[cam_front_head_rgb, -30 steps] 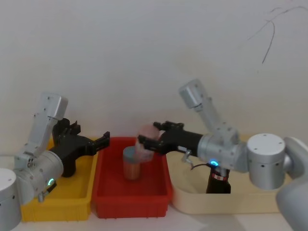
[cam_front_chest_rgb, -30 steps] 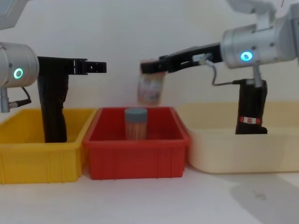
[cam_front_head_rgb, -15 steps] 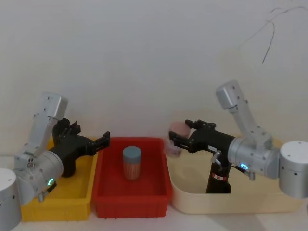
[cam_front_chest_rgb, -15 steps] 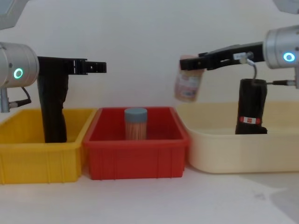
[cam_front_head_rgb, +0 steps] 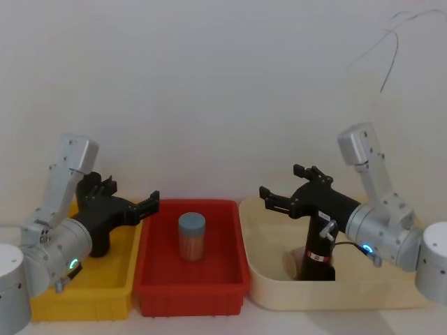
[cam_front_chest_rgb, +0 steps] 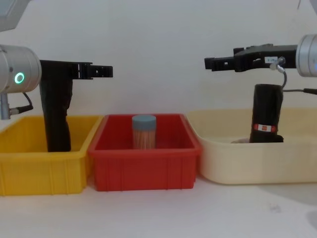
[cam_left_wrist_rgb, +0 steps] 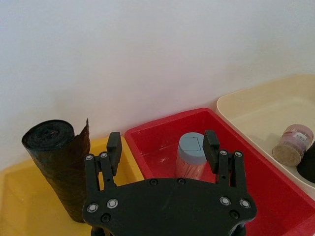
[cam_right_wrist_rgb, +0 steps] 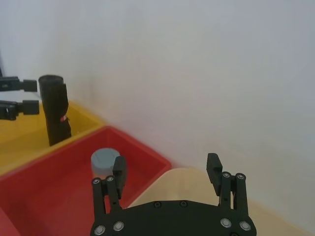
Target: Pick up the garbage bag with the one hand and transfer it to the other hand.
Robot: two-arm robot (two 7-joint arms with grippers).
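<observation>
Over on the right, in the cream bin (cam_front_chest_rgb: 257, 163): the garbage bag (cam_front_chest_rgb: 266, 114), standing upright near the bin's middle, red-and-white band low on its side. Touched by neither hand.

Right hand (cam_front_chest_rgb: 210, 63): hovers high over the left end of the cream bin, above the level of the bag's top and pointing toward the red bin (cam_front_chest_rgb: 143, 171). Fingers spread wide in the right wrist view (cam_right_wrist_rgb: 167, 169), gripping nothing. Blue ring glowing on the wrist behind it.

Left hand (cam_front_chest_rgb: 101, 72): hangs above the seam between the yellow bin (cam_front_chest_rgb: 39, 173) and the red one, level, pointing to the right. Fingers parted here too (cam_left_wrist_rgb: 162, 145), nothing between them (green ring lit on the fat silver wrist).

In the yellow bin, just behind that hand: the other black roll (cam_front_chest_rgb: 57, 119), upright, ragged flap at its top plain in the left wrist view (cam_left_wrist_rgb: 59, 169).

In the red bin, dead centre: a jar with a grey-blue lid (cam_front_chest_rgb: 143, 131), upright, well below both hands.

Lying on its side on the cream bin's floor, near the bag: a pink-lidded jar (cam_left_wrist_rgb: 293, 144).

All three bins in a row, side by side on the white worktop (cam_front_chest_rgb: 148, 213), yellow, red, cream from left to right.
</observation>
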